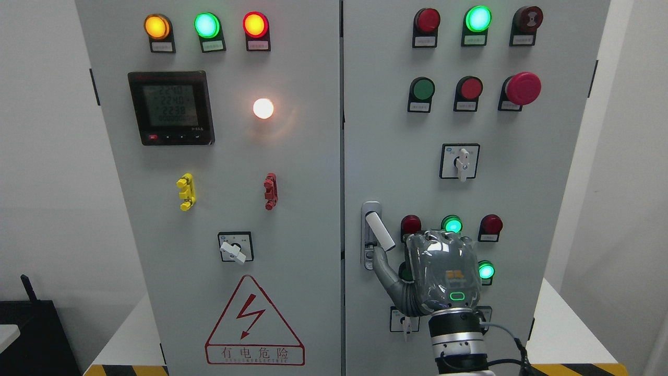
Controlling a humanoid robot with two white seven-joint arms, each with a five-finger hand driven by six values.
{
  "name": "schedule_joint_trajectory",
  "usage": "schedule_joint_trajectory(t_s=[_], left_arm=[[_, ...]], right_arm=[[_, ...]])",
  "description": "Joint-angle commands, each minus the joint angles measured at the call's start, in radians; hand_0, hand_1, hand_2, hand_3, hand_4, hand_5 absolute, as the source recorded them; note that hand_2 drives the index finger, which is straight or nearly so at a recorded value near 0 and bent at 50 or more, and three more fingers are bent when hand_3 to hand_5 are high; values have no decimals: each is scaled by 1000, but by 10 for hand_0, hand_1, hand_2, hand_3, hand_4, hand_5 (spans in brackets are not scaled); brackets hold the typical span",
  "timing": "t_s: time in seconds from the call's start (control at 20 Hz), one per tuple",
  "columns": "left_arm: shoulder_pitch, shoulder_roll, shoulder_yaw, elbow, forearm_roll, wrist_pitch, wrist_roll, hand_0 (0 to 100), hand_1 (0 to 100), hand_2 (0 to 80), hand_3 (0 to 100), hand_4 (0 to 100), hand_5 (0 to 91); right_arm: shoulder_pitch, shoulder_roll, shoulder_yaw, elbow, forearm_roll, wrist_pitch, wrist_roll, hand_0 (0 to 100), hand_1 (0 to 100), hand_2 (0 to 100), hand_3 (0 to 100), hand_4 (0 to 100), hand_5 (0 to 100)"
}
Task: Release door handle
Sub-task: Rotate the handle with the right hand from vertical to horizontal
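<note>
Grey steel fills my head camera: a two-door electrical cabinet (292,292) standing on a white tabletop (566,334) edged with yellow-and-black tape; the door handle (377,230) sits low on the right door, just beside the centre seam, its pale lever swung out and tilted down toward the right from its metal backplate; my right hand (443,274) comes up from the bottom edge, right of the middle, back of the palm facing the camera, held before the lower cluster of lamps; one grey finger, seemingly the thumb (383,271), reaches up and left to the foot of the handle plate, just under the lever's tip; whether it touches the plate I cannot tell; the other fingers are hidden behind the palm, so I cannot say if they are curled or loose; nothing visibly wraps the lever; I see no left arm; on the left door a digital meter (171,107) glows above a red triangular warning sign (254,324); a red mushroom button (523,88) sits high on the right door.
</note>
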Motion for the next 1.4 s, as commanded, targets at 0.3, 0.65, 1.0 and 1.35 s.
schedule_joint_trajectory(t_s=[0.3, 0.65, 1.0, 1.35], left_arm=[[0, 0, 11, 17, 0, 0, 1, 120, 389, 0, 0, 0, 0], [0, 0, 11, 17, 0, 0, 1, 120, 389, 0, 0, 0, 0], [1, 0, 11, 17, 0, 0, 1, 120, 389, 0, 0, 0, 0], [1, 0, 11, 17, 0, 0, 1, 120, 389, 0, 0, 0, 0]], right_arm=[[1, -8, -21, -1, -2, -2, 5, 480, 172, 956, 1000, 936, 931], [-2, -8, -27, -3, -2, -3, 7, 481, 173, 957, 1000, 936, 931], [-5, -8, -39, -4, -3, -3, 7, 482, 174, 957, 1000, 936, 931], [-8, -8, -41, -4, -5, -3, 7, 484, 174, 957, 1000, 936, 931]])
